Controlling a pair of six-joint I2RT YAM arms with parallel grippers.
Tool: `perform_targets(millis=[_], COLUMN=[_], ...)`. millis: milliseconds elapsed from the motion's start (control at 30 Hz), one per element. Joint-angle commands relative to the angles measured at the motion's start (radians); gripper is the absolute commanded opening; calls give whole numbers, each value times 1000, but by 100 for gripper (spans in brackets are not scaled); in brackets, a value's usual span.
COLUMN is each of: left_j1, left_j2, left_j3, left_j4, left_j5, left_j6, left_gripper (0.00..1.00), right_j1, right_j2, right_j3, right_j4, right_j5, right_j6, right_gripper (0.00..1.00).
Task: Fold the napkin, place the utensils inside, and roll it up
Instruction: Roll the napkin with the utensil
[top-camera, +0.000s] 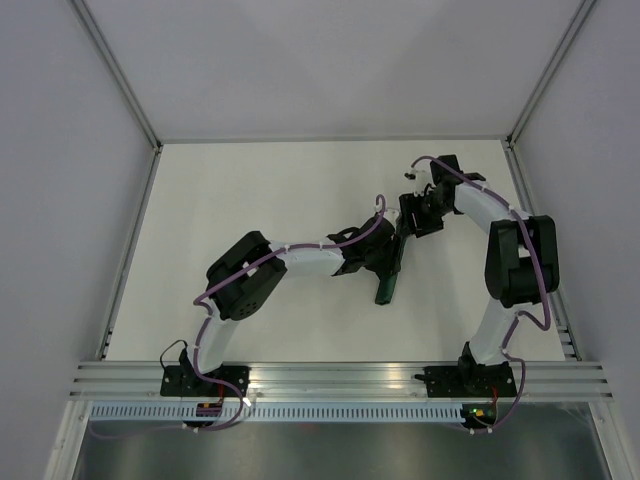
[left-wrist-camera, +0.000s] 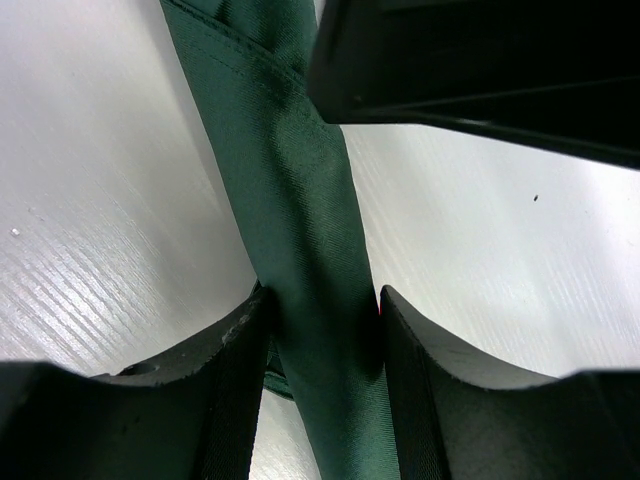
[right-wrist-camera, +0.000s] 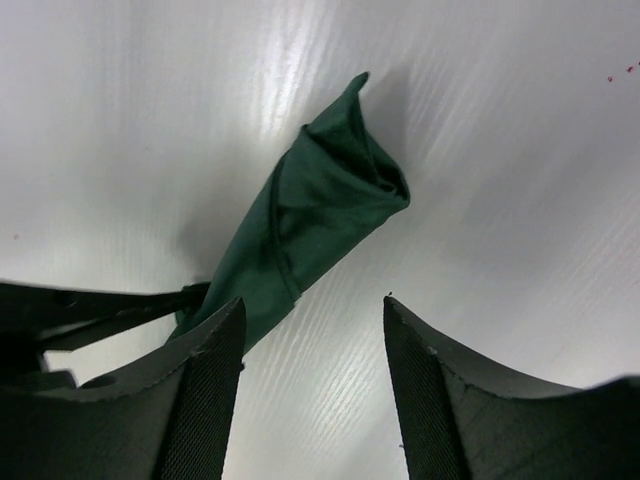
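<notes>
Napkin roll (left-wrist-camera: 300, 200), apparently tight in left hand (left-wrist-camera: 322, 312), white table (left-wrist-camera: 100, 200) along both edges.

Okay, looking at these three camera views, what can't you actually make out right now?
Utensil: wrapped in the rolled napkin; only a tiny red speck shows, left wrist view, too small to confirm.
Roll's middle, top view: covered by the left hand and right hand; only its near end shows.
Roll's far end, left wrist view: cut off by the top edge of the picture.
</notes>
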Motion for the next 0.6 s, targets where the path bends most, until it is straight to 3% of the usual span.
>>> perform_targets(millis=[0, 367, 567], left_j1=[9, 10, 10], left_j2=[-4, -14, -14], left_j3=[-36, -56, -54], left_j4=[-96, -65, -58], left_j5=[11, 39, 50], left_j6=[19, 16, 19], left_gripper=[53, 53, 53], right_j1=[5, 6, 11], right_j2=[-105, -79, -53], right_j3=[-27, -81, -91], right_j4=[-36, -52, -32], right_j5=[-63, -154, -149], right_j6=[-2, -49, -55], right_gripper=[61, 48, 59])
